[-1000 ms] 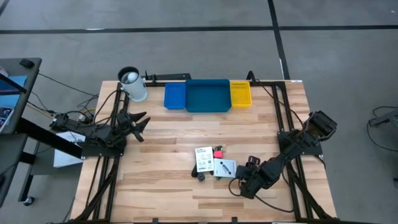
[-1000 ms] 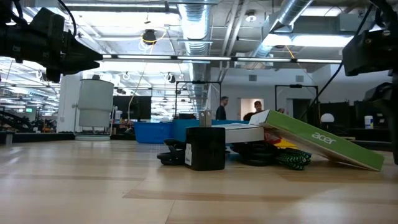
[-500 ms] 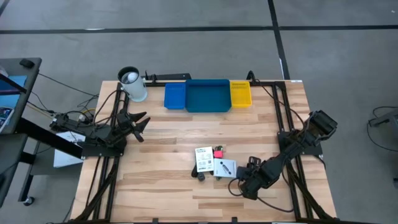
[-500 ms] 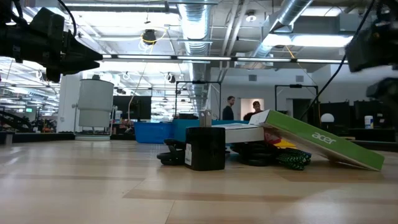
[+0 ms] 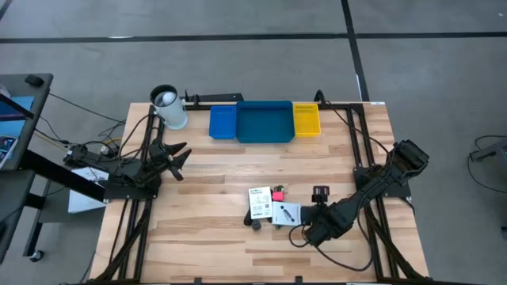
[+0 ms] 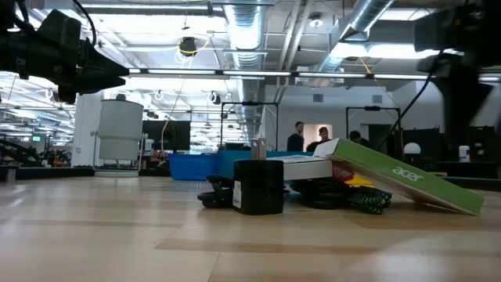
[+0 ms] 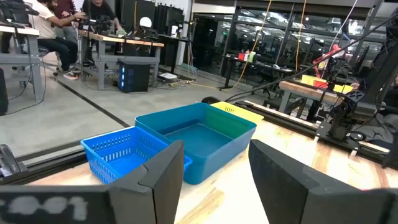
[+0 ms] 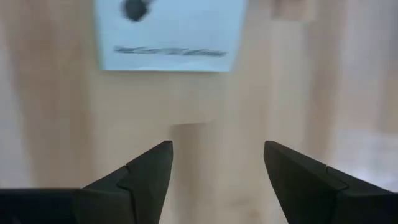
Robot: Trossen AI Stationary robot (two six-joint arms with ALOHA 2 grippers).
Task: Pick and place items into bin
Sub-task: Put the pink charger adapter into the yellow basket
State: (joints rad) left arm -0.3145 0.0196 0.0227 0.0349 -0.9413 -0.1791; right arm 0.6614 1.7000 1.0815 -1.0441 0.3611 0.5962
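Note:
The items lie together on the wooden table: two white printed packets (image 5: 260,203) (image 5: 287,212), a small red block (image 5: 279,195) and a small black piece (image 5: 256,224). The low view shows a black block (image 6: 258,186), a green cable (image 6: 368,200) and a green-edged packet (image 6: 399,176) tilted on the pile. The bin is a wide blue tray (image 5: 265,123) between a small blue tray (image 5: 223,123) and a yellow tray (image 5: 306,119) at the far edge. My right gripper (image 5: 307,224) (image 8: 216,168) hangs open above bare wood just right of the packets, pointing steeply down. My left gripper (image 5: 178,154) (image 7: 214,174) waits open at the left.
A white-and-black cylindrical cup (image 5: 169,107) stands at the far left corner, beside the trays. Bare wood lies between the item pile and the trays. People stand in the room beyond the table in the low view.
My right gripper has risen above the table beside the packets, rolled about its own axis and tipped more steeply down, staying open. The items have not moved.

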